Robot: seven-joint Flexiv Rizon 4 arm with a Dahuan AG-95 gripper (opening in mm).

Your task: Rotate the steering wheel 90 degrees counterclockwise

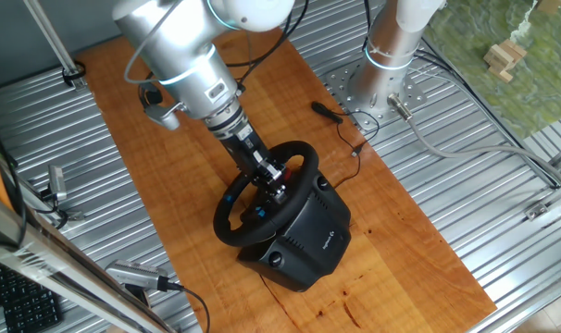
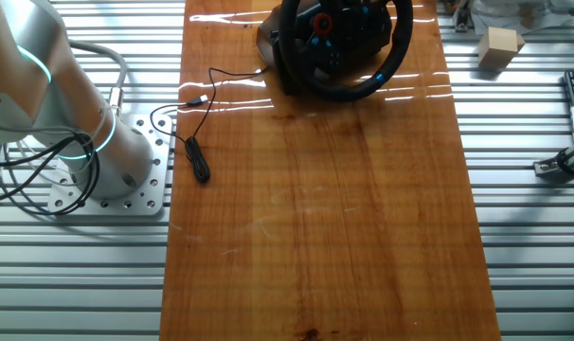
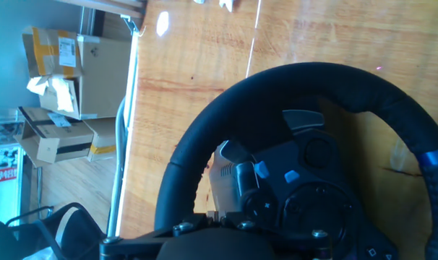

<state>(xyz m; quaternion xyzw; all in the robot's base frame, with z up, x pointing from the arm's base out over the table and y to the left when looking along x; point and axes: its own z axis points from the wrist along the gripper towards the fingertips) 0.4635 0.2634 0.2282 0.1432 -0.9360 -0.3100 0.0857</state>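
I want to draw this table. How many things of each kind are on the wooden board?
Steering wheel with its base: 1
Robot gripper at the wheel: 1
Black cable: 1
Total: 3

Bright daylight fills all three pictures. On the wooden board [image 2: 315, 189], white glare streaks shine just beside the steering wheel [image 2: 344, 43] in the other fixed view. In the hand view the wheel rim looks soft and blurry, and the boxes [image 3: 60, 65] behind look washed out.
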